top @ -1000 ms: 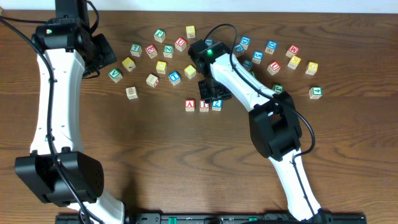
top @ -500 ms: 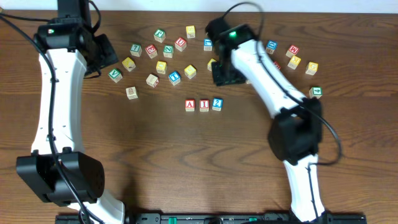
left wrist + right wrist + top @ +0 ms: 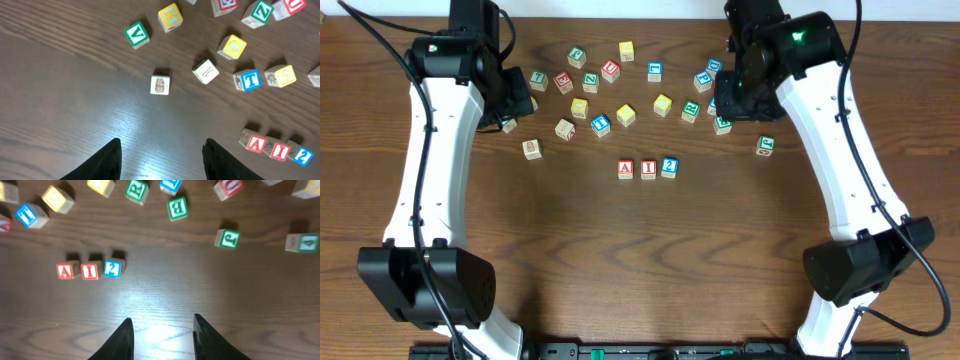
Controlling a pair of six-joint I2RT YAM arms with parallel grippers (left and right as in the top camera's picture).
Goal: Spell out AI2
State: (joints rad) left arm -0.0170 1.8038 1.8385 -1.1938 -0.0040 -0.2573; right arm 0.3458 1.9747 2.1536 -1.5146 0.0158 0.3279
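Three cubes stand in a row at the table's middle, reading left to right: the red A, the red I and the blue 2. They sit close together with no gripper touching them. My right gripper hangs open and empty at the back right, well away from the row. In its wrist view the A, I and 2 lie left of and beyond the right gripper. My left gripper is open and empty over bare wood, with the A to its right.
Several loose letter cubes are scattered behind the row, among them a green V, a pineapple cube, a blue T, a green B and a green J.
My right arm has drawn back from the 2 cube to the back right, its jaws a little narrower. The row stays in place. The left arm shifted slightly right.
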